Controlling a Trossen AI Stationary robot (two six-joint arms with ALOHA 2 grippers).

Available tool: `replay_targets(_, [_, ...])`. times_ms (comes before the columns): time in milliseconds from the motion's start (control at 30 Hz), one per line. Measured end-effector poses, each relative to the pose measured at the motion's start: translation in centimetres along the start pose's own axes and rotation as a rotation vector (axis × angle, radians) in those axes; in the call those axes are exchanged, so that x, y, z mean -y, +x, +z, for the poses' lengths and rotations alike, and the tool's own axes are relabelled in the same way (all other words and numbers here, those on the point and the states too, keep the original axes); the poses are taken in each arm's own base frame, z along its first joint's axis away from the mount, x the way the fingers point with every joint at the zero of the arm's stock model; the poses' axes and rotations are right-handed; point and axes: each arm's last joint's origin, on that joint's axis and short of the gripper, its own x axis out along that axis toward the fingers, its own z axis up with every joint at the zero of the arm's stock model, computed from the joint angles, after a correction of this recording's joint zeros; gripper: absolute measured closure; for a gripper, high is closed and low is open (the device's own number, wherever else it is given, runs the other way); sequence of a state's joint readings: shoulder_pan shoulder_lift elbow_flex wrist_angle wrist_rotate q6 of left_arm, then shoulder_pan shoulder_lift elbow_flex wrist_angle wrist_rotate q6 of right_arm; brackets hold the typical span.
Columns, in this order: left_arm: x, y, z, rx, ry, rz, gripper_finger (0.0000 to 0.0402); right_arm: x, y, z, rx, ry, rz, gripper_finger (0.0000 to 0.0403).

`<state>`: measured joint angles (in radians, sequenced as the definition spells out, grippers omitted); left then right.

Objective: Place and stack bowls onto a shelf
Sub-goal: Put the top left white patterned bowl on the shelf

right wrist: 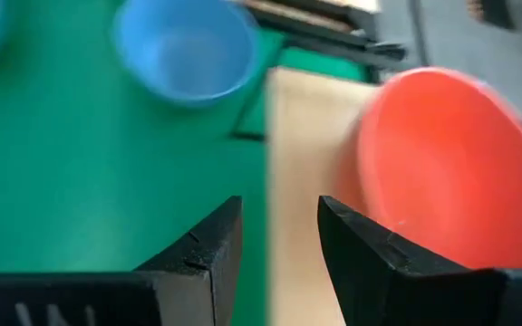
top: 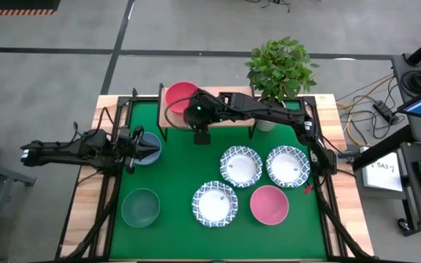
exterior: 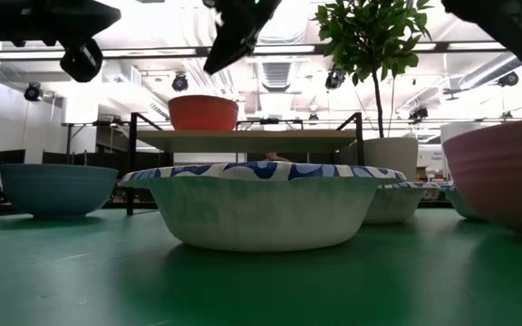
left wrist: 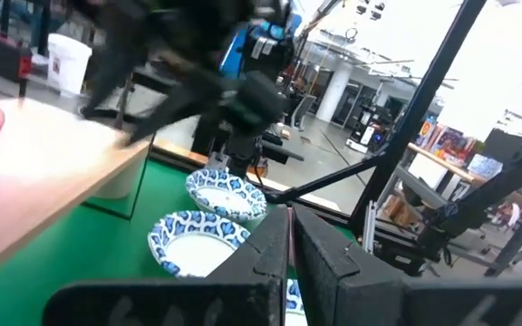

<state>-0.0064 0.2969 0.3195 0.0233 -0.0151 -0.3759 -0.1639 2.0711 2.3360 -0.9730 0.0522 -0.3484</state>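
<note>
Red bowl [top: 180,95] sitting on shelf [top: 229,117], left end. Right gripper [top: 201,136] hovering beside it, fingers parted, holding nothing. Left gripper [top: 150,148] hanging over blue bowl [top: 149,155], fingers closed, empty. Judged step: first bowl placed; next move calling for picking second bowl.

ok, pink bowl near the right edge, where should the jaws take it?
On the rim of the pink bowl, coming straight down from above. It sits upright and open on the green table, so its thin wall fits between the jaws. Its front edge looks clearest; patterned bowls sit close behind and to the left.
</note>
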Motion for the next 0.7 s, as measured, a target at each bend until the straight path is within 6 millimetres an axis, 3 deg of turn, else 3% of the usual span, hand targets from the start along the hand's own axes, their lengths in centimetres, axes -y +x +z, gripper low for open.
replay_targets(267, [-0.2,1.1,-0.8,-0.077,-0.034,0.02,0.0402,-5.0,-2.1,0.0,-0.066,-0.034,0.287,0.0268])
replay_targets(467, [-0.1,1.6,-0.9,-0.089,-0.04,0.015,0.0402,-8.2,-2.2,-0.7,-0.136,-0.053,0.351,0.0268])
replay_targets(700, [-0.1,1.6,-1.0,-0.089,-0.051,0.015,0.0402,-10.4,-3.0,-2.6,-0.143,0.004,0.365,0.0268])
